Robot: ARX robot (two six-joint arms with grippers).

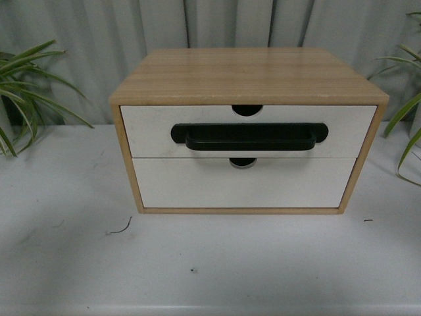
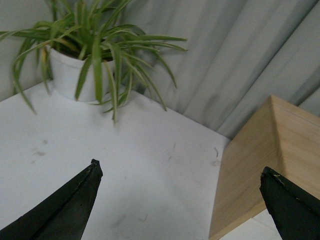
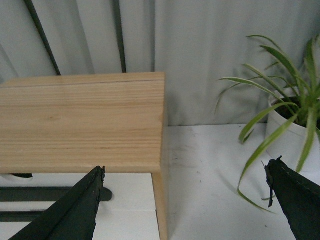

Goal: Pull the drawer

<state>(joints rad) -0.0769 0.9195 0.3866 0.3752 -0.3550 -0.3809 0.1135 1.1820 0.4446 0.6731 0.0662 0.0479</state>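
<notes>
Black left pincer (image 2: 180,167) hangs released, fingers wide, over the white counter (image 2: 125,165), the light wood cabinet (image 2: 250,175) just to its right. Right pincer (image 3: 187,164), equally released, hovers above the cabinet's right front corner; beneath it the white drawer with black bar handle (image 1: 151,131) sits shut.

We count one wooden cabinet (image 1: 247,76) with two drawers: the drawer (image 1: 148,128) bearing one black handle (image 1: 248,137), and one plain drawer front (image 1: 243,187). We count two potted plants, the left plant (image 1: 20,92) at nine o'clock and the right plant (image 1: 408,115) at three o'clock, and one table (image 1: 197,263).
</notes>
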